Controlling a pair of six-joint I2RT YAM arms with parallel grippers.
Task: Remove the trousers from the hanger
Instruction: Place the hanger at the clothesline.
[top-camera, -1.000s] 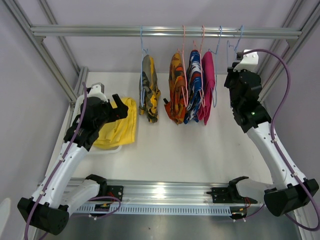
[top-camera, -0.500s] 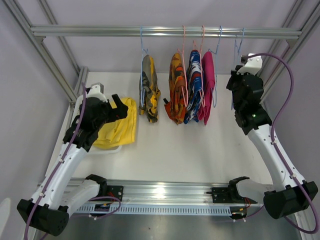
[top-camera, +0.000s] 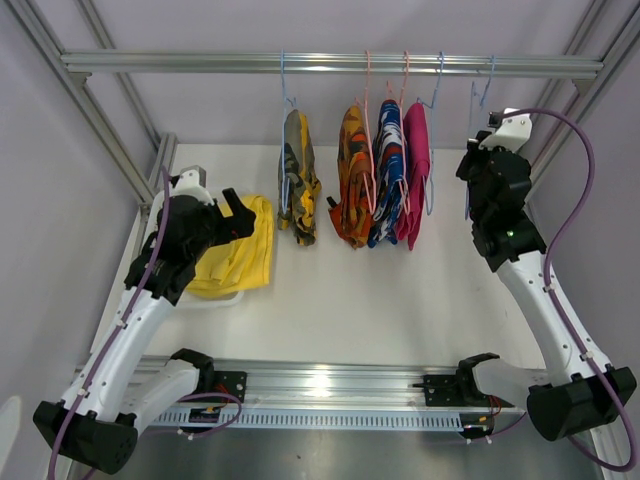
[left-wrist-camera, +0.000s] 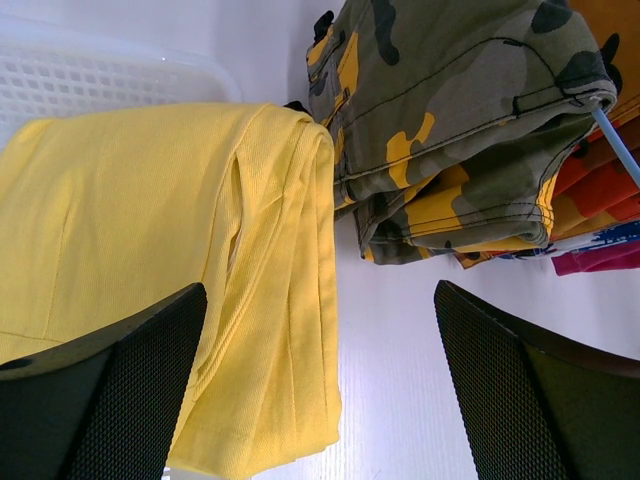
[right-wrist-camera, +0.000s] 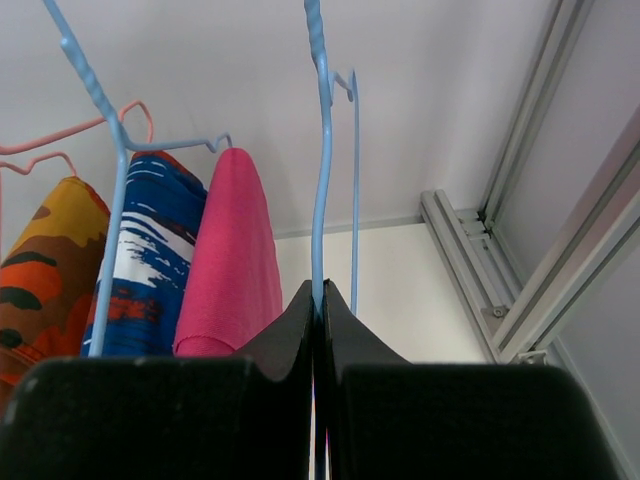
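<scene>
Task partly done. One pair, the yellow trousers, lies off its hanger across a white tray on the table, below and left of the rail. The left hand hovers over it, fingers spread wide and holding nothing. Under the rail's middle hang the camouflage trousers, orange trousers, blue-red-white trousers and magenta trousers. At the rail's right end, the right hand is clamped on a bare blue hanger. Four removals appear left.
</scene>
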